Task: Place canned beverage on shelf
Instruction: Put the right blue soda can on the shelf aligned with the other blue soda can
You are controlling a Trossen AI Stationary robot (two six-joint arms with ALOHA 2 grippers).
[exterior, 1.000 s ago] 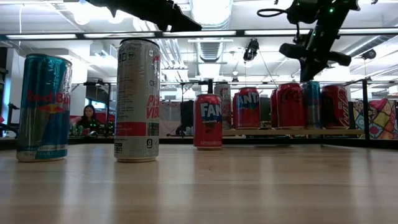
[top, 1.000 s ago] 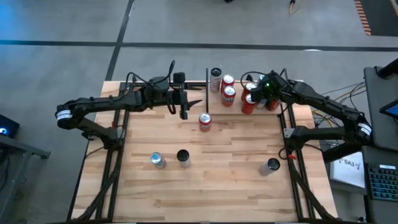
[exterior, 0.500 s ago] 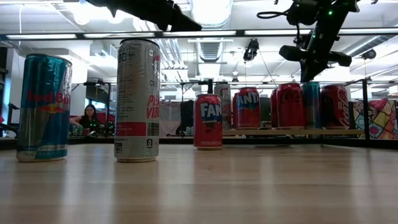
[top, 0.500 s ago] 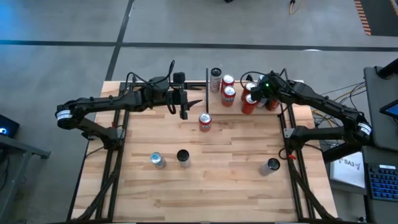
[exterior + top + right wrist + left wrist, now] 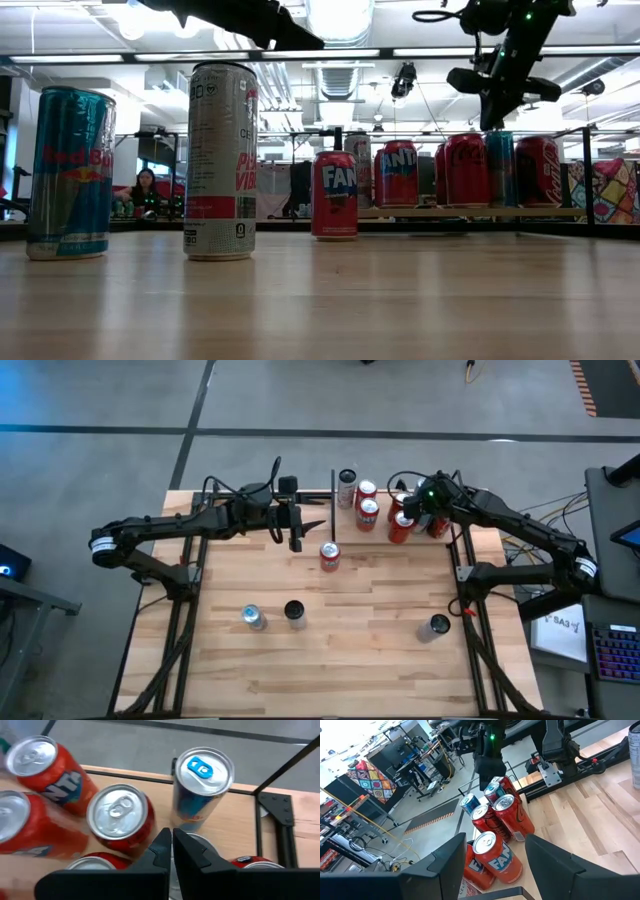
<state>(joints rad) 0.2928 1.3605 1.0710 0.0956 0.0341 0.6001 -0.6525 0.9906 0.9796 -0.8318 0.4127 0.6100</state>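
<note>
From above, the shelf (image 5: pixel 425 500) sits at the far right corner of the table (image 5: pixel 330 660), already packed with red cans, and the right hand (image 5: pixel 418 510) hovers right over that cluster with its fingers pressed together, holding nothing. The left hand (image 5: pixel 297 538) hangs over the far middle of the table, fingers apart and empty, just beside a red Fanta can (image 5: pixel 330 556) standing on the bare table near the shelf's edge. Three more cans stand nearer the front: a blue one (image 5: pixel 252 618), a dark-topped one (image 5: pixel 295 612) and another off to the right (image 5: pixel 437 626). At table level, the Red Bull can (image 5: pixel 69 172) and a tall silver can (image 5: pixel 221 160) loom up close, the Fanta can stands farther back, and the shelf cans line up behind it under the right hand. Left wrist view: the fingers (image 5: pixel 445 865) are spread, looking at the shelf cans. Right wrist view: fingertips (image 5: pixel 172 842) touching, above silver can tops and a blue-tabbed can (image 5: pixel 202 785).
</note>
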